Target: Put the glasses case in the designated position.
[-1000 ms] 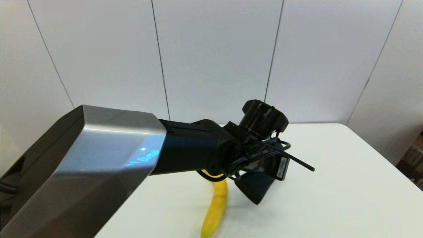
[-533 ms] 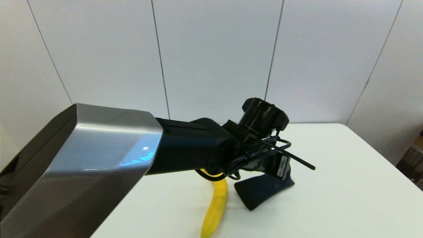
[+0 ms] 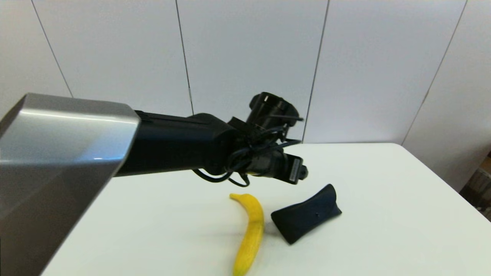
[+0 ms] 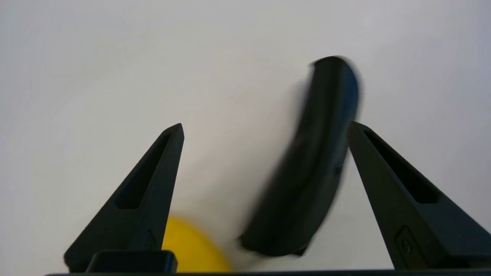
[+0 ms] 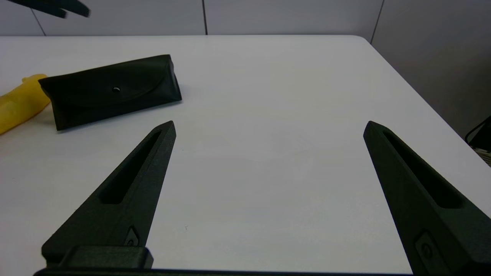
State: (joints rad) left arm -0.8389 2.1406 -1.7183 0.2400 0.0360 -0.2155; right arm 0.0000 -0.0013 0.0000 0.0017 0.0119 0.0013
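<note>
- Two items lie on the white table (image 3: pixel 402 214): the glasses case (image 3: pixel 305 218) on its long edge, flap facing us, just beside the banana (image 3: pixel 250 234) on its right; whether they touch, we cannot tell.
- Left gripper (image 4: pixel 264 132) hangs above the case, jaws spread wide, holding nothing.
- Right gripper (image 5: pixel 268 128) is parked low near the table's right side, jaws likewise apart and empty.
- We judge the placing done, if this bare patch is the designated position; only the left arm's retreat is left.
</note>
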